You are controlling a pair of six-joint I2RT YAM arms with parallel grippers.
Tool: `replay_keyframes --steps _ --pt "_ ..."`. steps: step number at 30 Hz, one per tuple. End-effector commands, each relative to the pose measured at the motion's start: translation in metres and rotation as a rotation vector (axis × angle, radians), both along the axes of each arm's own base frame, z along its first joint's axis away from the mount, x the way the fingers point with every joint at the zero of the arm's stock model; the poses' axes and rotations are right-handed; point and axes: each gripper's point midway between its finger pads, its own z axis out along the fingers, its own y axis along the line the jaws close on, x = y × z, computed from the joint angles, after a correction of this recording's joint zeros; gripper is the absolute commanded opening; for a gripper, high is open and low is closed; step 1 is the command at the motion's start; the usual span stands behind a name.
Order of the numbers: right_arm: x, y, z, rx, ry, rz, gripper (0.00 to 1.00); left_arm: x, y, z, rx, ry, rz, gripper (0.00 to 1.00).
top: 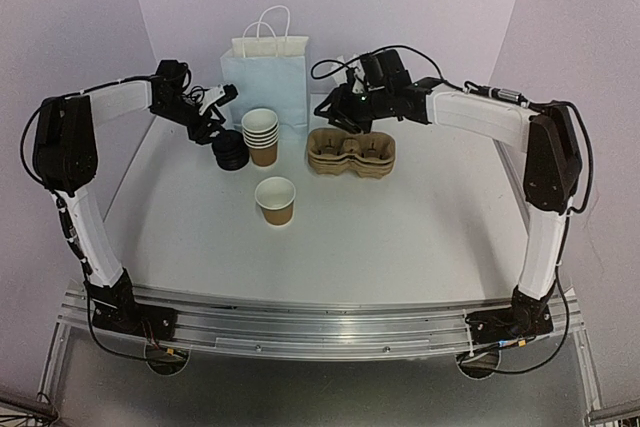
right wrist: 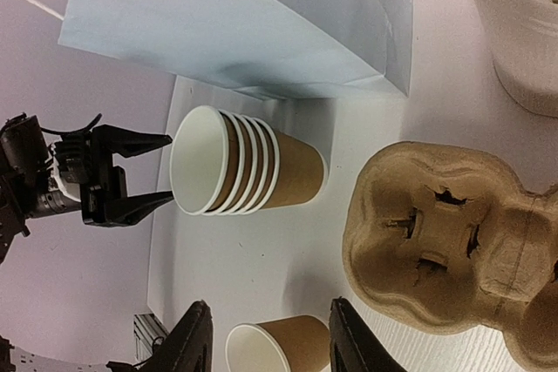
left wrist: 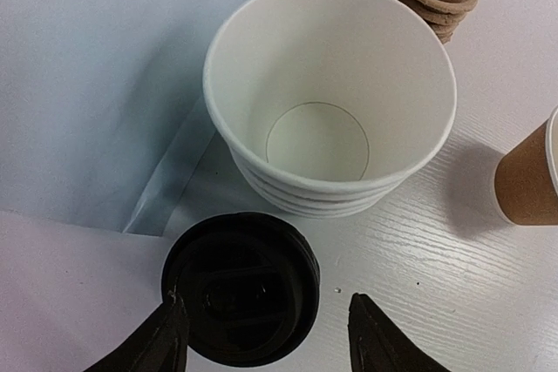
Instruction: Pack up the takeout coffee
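High rear overview, two close wrist views, all sharing cup stack [top: 262, 135]

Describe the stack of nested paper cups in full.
The stack of cups is several brown kraft-paper cups nested together, white rolled rims layered at the top, white inside and empty. It stands upright on the white table, just in front of the pale blue bag, with the black lids close at its left in the top view.

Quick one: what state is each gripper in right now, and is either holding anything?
The left gripper is open over the black lids, holding nothing.
The right gripper is open, holding nothing.
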Motion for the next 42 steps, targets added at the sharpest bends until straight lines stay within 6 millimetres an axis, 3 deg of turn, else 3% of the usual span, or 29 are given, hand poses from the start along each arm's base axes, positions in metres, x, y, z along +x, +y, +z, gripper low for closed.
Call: replay_keyframes --steps 1,12,19,42 --pt "0.006 0.003 0.004 0.005 -0.021 0.029 0.42 0.0 -0.008 -0.02 0.094 -0.083 -0.062 0.59" --pt "0.007 0.002 -0.001 0.008 -0.005 0.034 0.42 0.008 -0.011 -0.035 0.131 -0.093 -0.026 0.49" --pt "0.007 0.003 -0.001 0.011 -0.003 0.035 0.42 0.009 -0.009 -0.042 0.146 -0.056 -0.012 0.37" --pt "0.007 0.003 0.002 0.019 -0.003 0.039 0.42 0.01 -0.009 -0.029 0.147 -0.019 -0.006 0.03"
